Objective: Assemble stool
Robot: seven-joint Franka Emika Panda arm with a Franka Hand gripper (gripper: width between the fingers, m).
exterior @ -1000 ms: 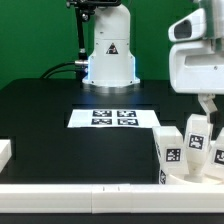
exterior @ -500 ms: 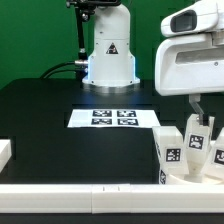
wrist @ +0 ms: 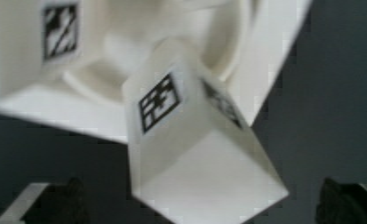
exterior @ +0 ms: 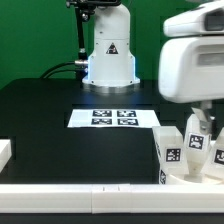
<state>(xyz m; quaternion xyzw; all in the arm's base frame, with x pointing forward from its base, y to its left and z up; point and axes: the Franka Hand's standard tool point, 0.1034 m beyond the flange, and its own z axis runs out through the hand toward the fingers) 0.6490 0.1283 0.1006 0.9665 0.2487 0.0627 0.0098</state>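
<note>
The stool's white parts stand at the exterior view's front right: several stubby tagged legs, one at the left (exterior: pixel 170 152) and one in the middle (exterior: pixel 197 135), rise from the seat disc (exterior: pixel 190 176). My gripper (exterior: pixel 204 110) hangs just above the middle leg. In the wrist view the gripper (wrist: pixel 198 205) is open. Its dark fingertips (wrist: pixel 48 202) stand on either side of that leg's end (wrist: pixel 198 150), apart from it. The seat's rim (wrist: pixel 91 85) shows behind the leg.
The marker board (exterior: pixel 115 118) lies flat at the table's middle. The robot base (exterior: pixel 108 55) stands at the back. A white block (exterior: pixel 4 152) sits at the exterior view's left edge. A white rail (exterior: pixel 80 196) runs along the front.
The gripper has turned in place just over the middle leg. The parts have not moved.
</note>
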